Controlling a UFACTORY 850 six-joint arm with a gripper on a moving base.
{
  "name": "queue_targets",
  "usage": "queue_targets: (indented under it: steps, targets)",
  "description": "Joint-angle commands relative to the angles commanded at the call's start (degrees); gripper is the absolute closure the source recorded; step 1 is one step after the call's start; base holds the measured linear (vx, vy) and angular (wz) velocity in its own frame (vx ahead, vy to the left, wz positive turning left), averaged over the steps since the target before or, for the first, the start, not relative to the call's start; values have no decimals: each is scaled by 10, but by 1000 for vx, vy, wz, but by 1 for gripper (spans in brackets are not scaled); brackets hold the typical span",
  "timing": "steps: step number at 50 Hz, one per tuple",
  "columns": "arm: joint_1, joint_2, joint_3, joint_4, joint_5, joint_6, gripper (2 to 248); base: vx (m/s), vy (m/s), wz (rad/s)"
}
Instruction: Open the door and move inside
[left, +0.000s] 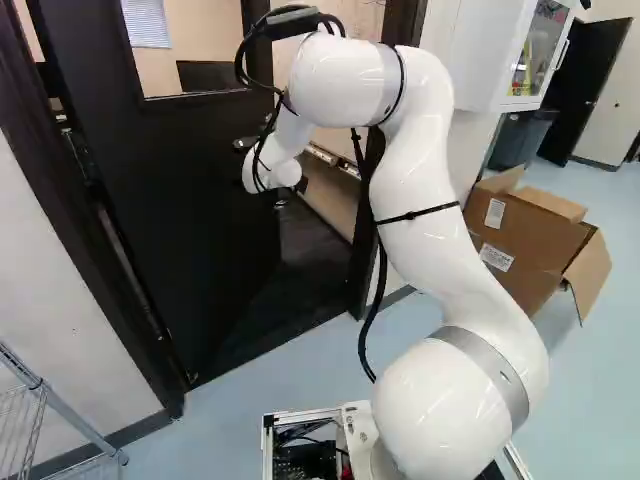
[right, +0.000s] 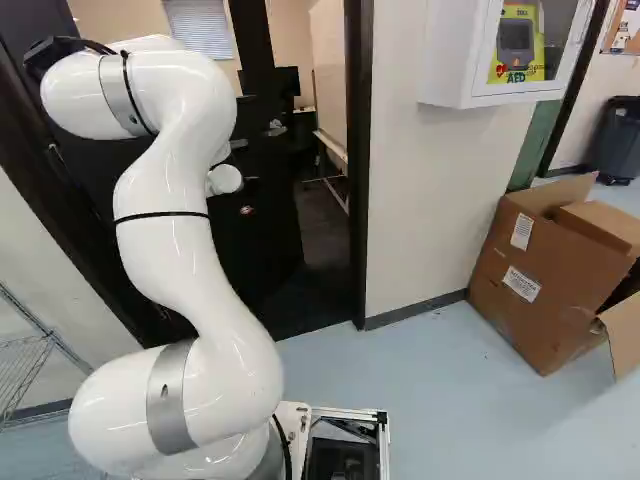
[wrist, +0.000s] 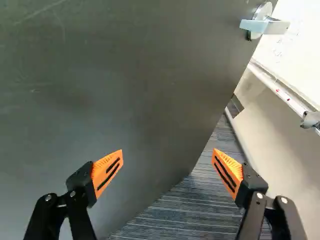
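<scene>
My claw (wrist: 168, 155) is spreading its fingers wide, gripping nothing. The door (wrist: 115, 95) is standing partly open ahead of it, the panel filling the space before one finger, the free edge slanting between both, the other finger facing the gap and carpet (wrist: 200, 200). The lever handle (wrist: 275, 26) is sitting farther ahead by that edge, its long axis running roughly along my finger line. I am judging a push on the panel, widening the doorway (right: 325, 235). The door is looking dark, flat, faintly scuffed; the lever, silvery.
</scene>
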Motion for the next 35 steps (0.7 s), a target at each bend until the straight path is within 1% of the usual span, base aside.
queue_targets:
  steps: [35]
  targets:
    - [-8, 96, 128, 0, 0, 0, 3, 0, 0, 0]
